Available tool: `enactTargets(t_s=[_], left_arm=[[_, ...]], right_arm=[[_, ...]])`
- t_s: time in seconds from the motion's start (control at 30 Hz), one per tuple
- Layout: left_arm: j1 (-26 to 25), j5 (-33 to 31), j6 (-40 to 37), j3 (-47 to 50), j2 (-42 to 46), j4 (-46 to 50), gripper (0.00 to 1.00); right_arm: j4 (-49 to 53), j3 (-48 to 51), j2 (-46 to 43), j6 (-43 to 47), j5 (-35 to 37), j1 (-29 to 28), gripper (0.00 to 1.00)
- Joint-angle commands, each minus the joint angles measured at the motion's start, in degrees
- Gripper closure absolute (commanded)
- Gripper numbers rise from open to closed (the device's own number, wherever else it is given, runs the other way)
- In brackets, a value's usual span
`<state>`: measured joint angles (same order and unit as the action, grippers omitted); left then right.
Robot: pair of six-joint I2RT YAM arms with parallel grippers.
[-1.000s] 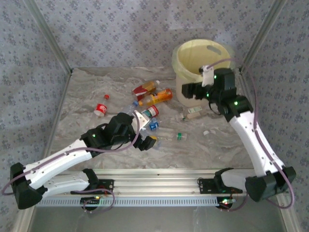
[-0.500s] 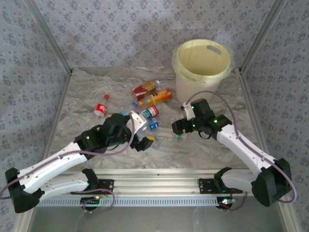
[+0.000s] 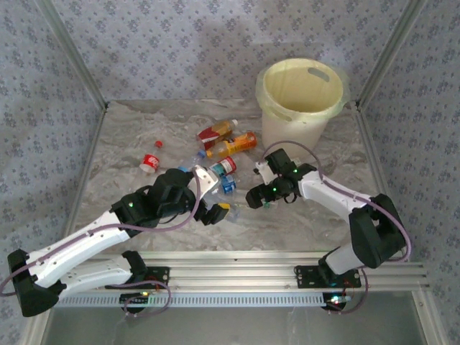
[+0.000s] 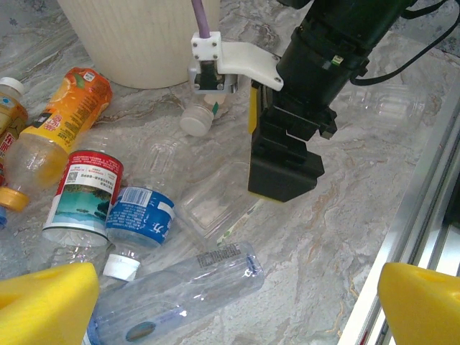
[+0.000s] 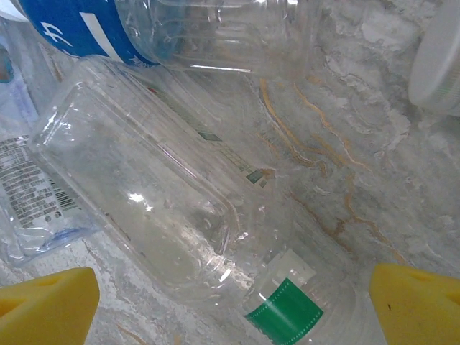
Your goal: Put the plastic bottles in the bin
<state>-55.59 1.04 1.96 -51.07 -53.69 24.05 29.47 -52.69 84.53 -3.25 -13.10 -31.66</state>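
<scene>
**Operator:** Right side, entry please.

**Notes:** Your right gripper (image 5: pixel 230 302) has its yellow fingers (image 5: pixel 47 298) wide apart, with nothing clamped. Between them, running out ahead of the tips, lies a clear flattened bottle (image 5: pixel 158 194). It is colourless and ribbed, pressed flat along its side, with a green-and-white band (image 5: pixel 284 313) at the end nearest the fingers. Cannot tell whether the tips touch it. Just beyond it, further from the fingers, a blue-labelled bottle (image 5: pixel 79 29) lies crosswise.

**Operator:** And the left?

**Notes:** Your left gripper (image 4: pixel 233 309) is also spread, holding nothing. A barcode bottle (image 4: pixel 180 287), clear, long and only lightly dented, lies on the marble table (image 3: pixel 129 144) between the fingers, one end close beside one fingertip. Ahead of the fingers is a cluster:
- a red-and-teal labelled bottle (image 4: pixel 83 190), just beside the blue-labelled one
- an orange bottle (image 4: pixel 68 108) with an orange-fruit label, further out
- a white-capped bottle (image 4: pixel 195 118), on its side near the bin

**Operator:** Bin position?

**Notes:** The bin (image 3: pixel 302 108) is pale yellow and round, with a handle slot under the rim. It stands upright, well beyond your left fingers. It is behind your right gripper's wrist, well apart from those fingers. All the bottles noted lie on the table outside it.
</scene>
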Motion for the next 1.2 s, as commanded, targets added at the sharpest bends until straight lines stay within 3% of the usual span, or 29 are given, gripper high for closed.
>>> enactTargets(t_s=[0.0, 0.23, 0.53, 0.93, 1.17], left_arm=[[0.31, 0.81, -0.9, 0.69, 0.21, -0.06, 0.0], [0.31, 0.81, -0.84, 0.61, -0.06, 0.08, 0.0], [0.3, 0.98, -0.56, 0.71, 0.26, 0.12, 0.0], [0.31, 1.37, -0.2, 0.82, 0.08, 0.09, 0.0], [0.31, 1.34, -0.03, 0.8, 0.29, 0.12, 0.0]], right_arm=[[0.14, -1.63, 1.22, 1.8, -0.82, -0.65, 0.01], [1.43, -1.88, 3.24, 1.66, -2.37, -2.18, 0.01], [4.67, -1.7, 2.75, -1.33, 2.27, -7.22, 0.06], [8.34, -0.66, 1.98, -4.99, 10.13, -12.37, 0.25], [6.47, 0.54, 2.75, -6.33, 11.21, -13.01, 0.37]])
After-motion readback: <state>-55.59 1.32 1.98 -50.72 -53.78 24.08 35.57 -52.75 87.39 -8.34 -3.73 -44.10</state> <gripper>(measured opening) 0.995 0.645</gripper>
